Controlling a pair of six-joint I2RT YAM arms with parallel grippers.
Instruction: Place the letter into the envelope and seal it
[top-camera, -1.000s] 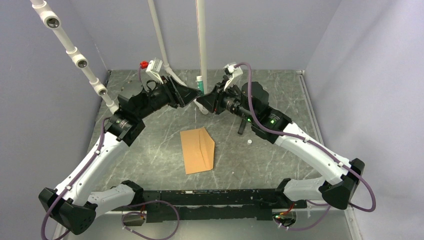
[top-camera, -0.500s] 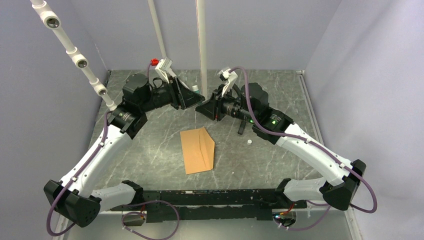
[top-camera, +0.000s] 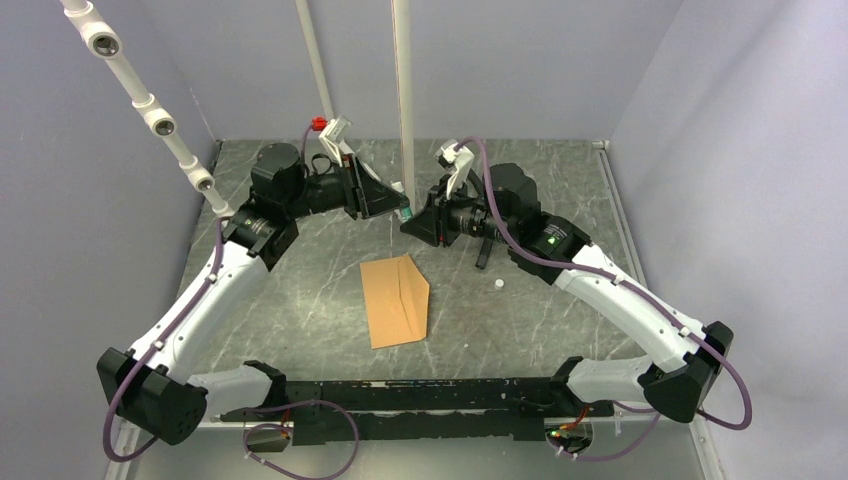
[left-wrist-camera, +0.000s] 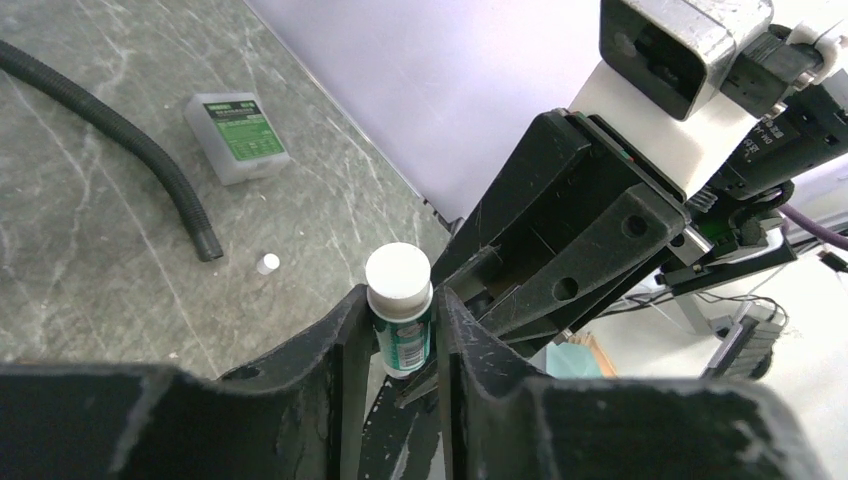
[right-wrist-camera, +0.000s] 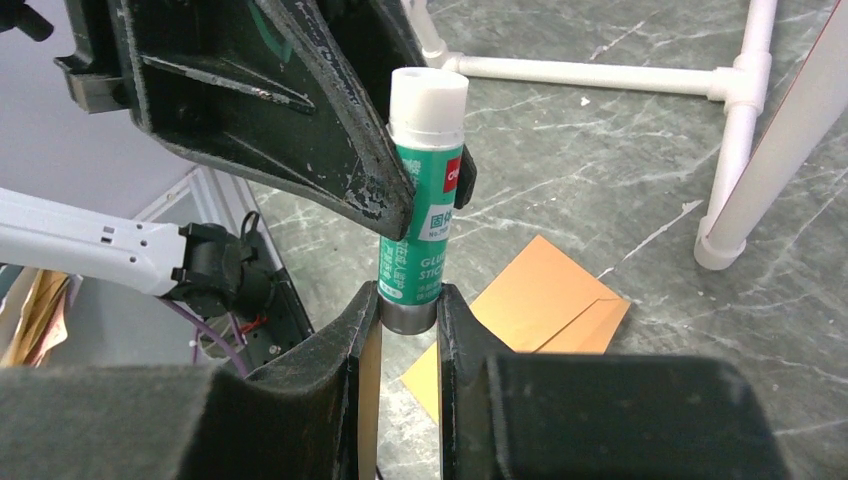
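Observation:
The orange-brown envelope (top-camera: 397, 300) lies flat on the table, its pointed flap to the right; it also shows in the right wrist view (right-wrist-camera: 545, 305). The letter is not in view. A green glue stick (top-camera: 406, 213) with a white cap hangs in the air between both grippers, behind the envelope. My right gripper (right-wrist-camera: 408, 300) is shut on the stick's (right-wrist-camera: 425, 200) grey bottom end. My left gripper (left-wrist-camera: 400, 305) is shut on the stick (left-wrist-camera: 398, 275) just under its white cap. In the top view, the left gripper (top-camera: 392, 205) and right gripper (top-camera: 418, 222) meet tip to tip.
White pipe posts (top-camera: 402, 90) stand at the back, with pipe feet on the table (right-wrist-camera: 735, 130). A small white piece (top-camera: 498, 285) lies right of the envelope. A green-labelled box (left-wrist-camera: 237, 135) and a black ribbed hose (left-wrist-camera: 130, 150) lie on the table.
The left arm pulled back, then its gripper came in again and closed on the cap end of the glue stick. The right gripper shifted slightly with the stick. The envelope has not moved.

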